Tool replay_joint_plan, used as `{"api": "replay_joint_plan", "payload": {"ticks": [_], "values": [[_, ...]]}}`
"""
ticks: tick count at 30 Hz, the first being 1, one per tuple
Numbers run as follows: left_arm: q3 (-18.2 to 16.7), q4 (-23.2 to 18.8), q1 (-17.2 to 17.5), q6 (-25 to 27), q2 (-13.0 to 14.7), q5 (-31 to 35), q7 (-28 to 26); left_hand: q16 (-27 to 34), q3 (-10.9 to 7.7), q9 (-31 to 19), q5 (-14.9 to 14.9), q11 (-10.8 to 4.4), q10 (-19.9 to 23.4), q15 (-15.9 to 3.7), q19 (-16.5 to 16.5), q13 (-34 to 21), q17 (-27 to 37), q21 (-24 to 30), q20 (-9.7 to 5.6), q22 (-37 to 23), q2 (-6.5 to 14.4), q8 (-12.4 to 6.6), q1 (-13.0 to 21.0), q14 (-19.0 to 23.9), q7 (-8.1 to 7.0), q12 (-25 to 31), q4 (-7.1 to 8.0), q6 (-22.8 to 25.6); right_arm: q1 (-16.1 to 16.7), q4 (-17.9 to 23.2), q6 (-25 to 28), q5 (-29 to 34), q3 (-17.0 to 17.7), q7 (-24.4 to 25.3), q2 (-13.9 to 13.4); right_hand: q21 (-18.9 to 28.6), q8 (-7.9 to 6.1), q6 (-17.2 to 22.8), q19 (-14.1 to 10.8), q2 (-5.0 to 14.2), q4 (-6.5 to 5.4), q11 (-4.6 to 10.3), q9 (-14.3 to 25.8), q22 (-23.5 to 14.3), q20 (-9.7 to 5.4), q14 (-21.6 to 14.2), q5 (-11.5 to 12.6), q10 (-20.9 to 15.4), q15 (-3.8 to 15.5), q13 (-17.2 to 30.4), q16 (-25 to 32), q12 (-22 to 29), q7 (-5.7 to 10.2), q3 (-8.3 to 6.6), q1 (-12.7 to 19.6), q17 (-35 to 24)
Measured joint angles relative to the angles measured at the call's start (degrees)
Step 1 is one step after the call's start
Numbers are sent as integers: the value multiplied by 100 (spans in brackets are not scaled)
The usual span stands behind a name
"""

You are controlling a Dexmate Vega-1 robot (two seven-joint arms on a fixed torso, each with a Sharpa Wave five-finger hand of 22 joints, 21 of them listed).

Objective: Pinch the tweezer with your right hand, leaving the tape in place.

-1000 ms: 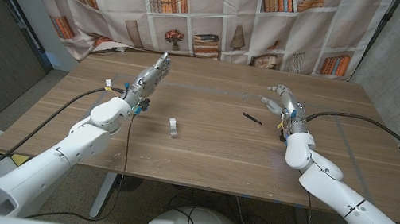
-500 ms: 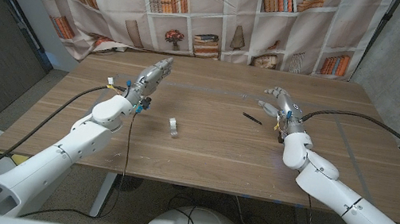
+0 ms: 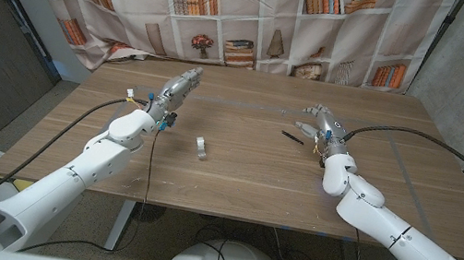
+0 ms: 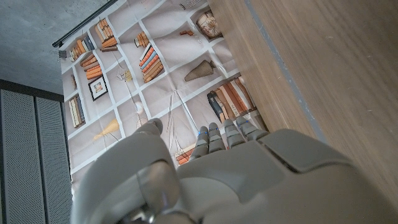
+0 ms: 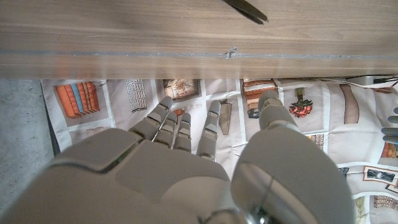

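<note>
The black tweezer [image 3: 292, 138] lies on the wooden table right of centre; its dark tip [image 5: 245, 9] also shows in the right wrist view. My right hand [image 3: 321, 123] hovers just right of it with fingers spread, holding nothing. The small white tape roll [image 3: 200, 148] stands on the table left of centre. My left hand [image 3: 179, 85] is raised over the table's far left part with its fingers stretched out and nothing in them.
A bookshelf-print curtain [image 3: 232, 9] hangs behind the table. Black cables [image 3: 417, 139] run across the table's right side. A taped line [image 3: 236, 105] crosses the tabletop between the hands.
My right hand has shifted left, closer to the tweezer. My left hand has moved slightly right and its fingers have lowered. Tweezer and tape have not moved.
</note>
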State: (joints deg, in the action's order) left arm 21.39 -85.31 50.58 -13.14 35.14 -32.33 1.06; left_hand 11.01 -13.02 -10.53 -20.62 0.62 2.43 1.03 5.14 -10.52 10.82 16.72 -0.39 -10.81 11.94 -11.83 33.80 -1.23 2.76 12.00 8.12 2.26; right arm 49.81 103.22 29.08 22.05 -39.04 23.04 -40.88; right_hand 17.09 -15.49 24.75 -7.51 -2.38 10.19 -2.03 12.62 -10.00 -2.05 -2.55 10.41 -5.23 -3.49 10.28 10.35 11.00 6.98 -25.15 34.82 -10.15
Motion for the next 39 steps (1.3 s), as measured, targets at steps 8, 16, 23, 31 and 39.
{"api": "replay_joint_plan", "payload": {"ticks": [8,16,23,31,39], "values": [[1,0,-3,24,-8,0,-19,0,-78,0,0,0,0,0,0,0,-17,0,0,0,-1,0,0,0,0,0,-16,0,-38,-3,237,240,-172,-43,34,0,0,-31,-1,-23,0,-62,5,-29,0,0,-25,20,0,0,0,0,31,0,22,-5],[1,-3,-4,36,-11,-24,-11,0,-164,0,0,0,0,0,0,0,-17,0,0,1,-23,0,23,0,0,0,-4,0,-73,-37,531,573,-381,-43,96,-36,-83,159,-1,-53,-25,-92,31,-29,1,-22,-25,-11,-20,40,0,24,112,25,53,-14],[1,-19,0,51,-4,-33,-10,1,-204,0,0,0,0,0,0,0,-17,0,0,1,-75,0,75,0,0,0,-13,0,-126,-97,744,796,-546,-104,155,-34,-133,282,-44,-75,-49,-90,31,-28,0,-22,-23,-74,-20,41,0,67,130,49,75,-13],[1,-29,7,70,12,-40,-5,1,-291,0,0,0,0,0,0,0,-16,0,0,1,-75,45,74,-1,0,0,-22,0,-179,-147,949,991,-680,-185,200,-57,-171,425,-86,-98,-48,-91,57,-28,42,-55,-23,-135,-49,41,26,89,173,49,98,-13],[1,-35,7,94,22,-48,9,1,-339,0,0,0,-1,0,0,0,-16,0,0,1,-75,45,74,-1,0,0,-23,0,-231,-212,1092,1154,-805,-244,261,-56,-256,548,-189,-127,-48,-71,84,-28,20,-152,-23,-198,-39,40,47,101,234,49,129,-13]]}}
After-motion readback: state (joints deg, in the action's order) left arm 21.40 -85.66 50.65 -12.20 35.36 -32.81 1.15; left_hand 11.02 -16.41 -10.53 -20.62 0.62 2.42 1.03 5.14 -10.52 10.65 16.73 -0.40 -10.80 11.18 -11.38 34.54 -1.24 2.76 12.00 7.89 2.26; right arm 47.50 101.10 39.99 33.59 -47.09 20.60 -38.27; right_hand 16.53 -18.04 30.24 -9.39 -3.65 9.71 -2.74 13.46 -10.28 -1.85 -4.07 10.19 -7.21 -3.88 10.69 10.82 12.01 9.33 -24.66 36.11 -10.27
